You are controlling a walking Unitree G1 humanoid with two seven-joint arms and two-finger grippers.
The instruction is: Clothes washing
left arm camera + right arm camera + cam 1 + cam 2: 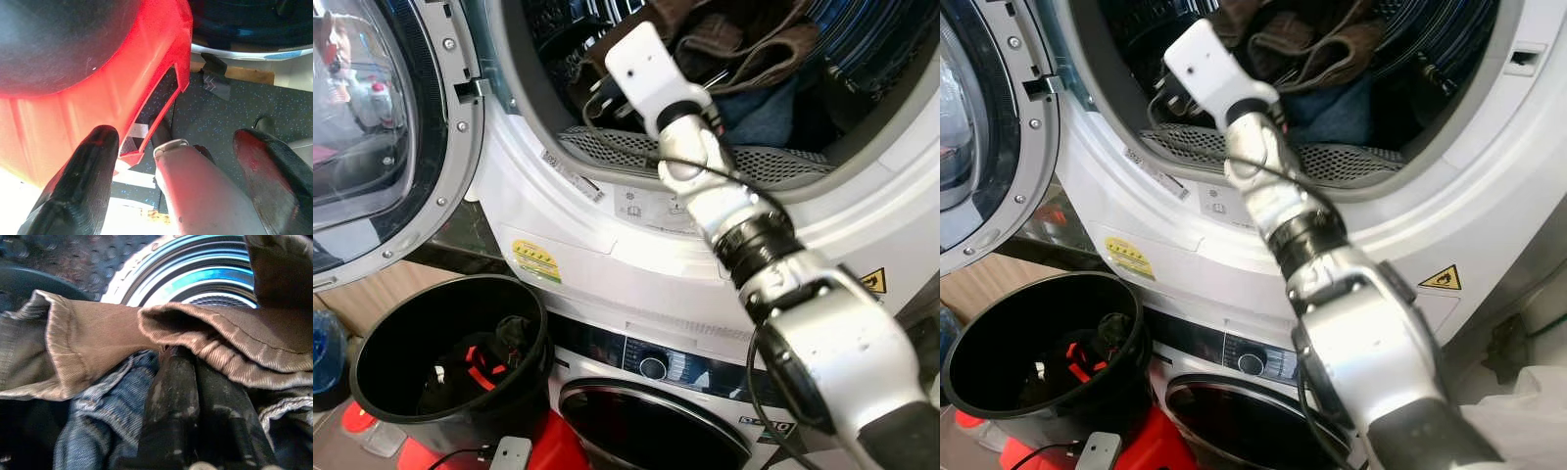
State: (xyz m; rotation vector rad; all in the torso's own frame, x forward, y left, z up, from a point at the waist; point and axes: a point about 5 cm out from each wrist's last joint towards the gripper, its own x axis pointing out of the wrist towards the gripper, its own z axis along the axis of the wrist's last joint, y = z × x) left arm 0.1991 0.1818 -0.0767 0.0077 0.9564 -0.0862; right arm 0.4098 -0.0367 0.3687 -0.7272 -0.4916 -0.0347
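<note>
Both head views look down and forward, close to the open washer drum (705,88), sharing the black bucket (450,362). The right wrist camera sits inside against clothes (98,342); the left faces the floor (234,103).

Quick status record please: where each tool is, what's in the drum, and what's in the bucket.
right tool: inside the upper machine's drum, fingers together, tips under a brown garment's fold
left tool: open, low beside a red container
drum: brown garment and blue denim
door: swung open
black bucket: dark items with red bits at the bottom
</note>
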